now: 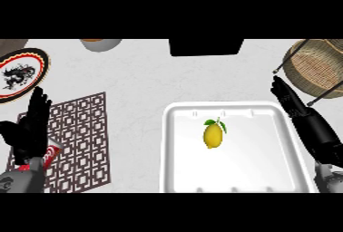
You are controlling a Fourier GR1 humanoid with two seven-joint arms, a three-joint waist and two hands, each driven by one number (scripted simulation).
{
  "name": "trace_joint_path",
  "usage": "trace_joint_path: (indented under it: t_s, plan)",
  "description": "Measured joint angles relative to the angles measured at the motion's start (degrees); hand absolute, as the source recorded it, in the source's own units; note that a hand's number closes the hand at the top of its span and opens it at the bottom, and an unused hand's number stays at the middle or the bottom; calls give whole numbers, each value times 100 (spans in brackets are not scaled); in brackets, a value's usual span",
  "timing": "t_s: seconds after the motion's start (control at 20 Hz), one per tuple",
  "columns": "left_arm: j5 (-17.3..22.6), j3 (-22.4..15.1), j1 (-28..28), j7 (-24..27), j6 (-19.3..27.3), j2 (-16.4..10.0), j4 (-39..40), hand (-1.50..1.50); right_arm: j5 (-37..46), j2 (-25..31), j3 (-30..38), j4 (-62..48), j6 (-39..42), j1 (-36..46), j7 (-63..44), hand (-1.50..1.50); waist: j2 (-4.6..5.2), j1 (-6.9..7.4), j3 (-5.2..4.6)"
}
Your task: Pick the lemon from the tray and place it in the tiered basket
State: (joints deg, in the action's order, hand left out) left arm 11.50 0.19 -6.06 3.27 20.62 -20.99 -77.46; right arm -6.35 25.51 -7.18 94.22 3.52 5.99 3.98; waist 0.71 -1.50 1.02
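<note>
Lying in the tray [175,149], the lemon [213,135] sits left of the right hand [309,124].

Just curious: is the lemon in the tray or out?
In. The lemon lies inside the white tray, within its rim.

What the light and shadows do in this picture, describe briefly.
Head view: light is even and soft; the lemon casts no hard shadow on the white tray; the tray barely stands out from the pale counter; the tiered basket is cut by the right edge.
</note>
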Motion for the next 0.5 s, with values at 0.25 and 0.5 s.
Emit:
trace_joint_path:
  t_s: [0.25,0.5]
  plan:
    - [-287,-419,-256,18,-69,143,-246,0,-895,-422,734,-82,-87,212,264,150,-54,53,-61]
    - [-419,-895,-388,-28,-165,421,-502,0,-1657,-1169,1359,-381,-676,236,296,-150,-90,-13,-41]
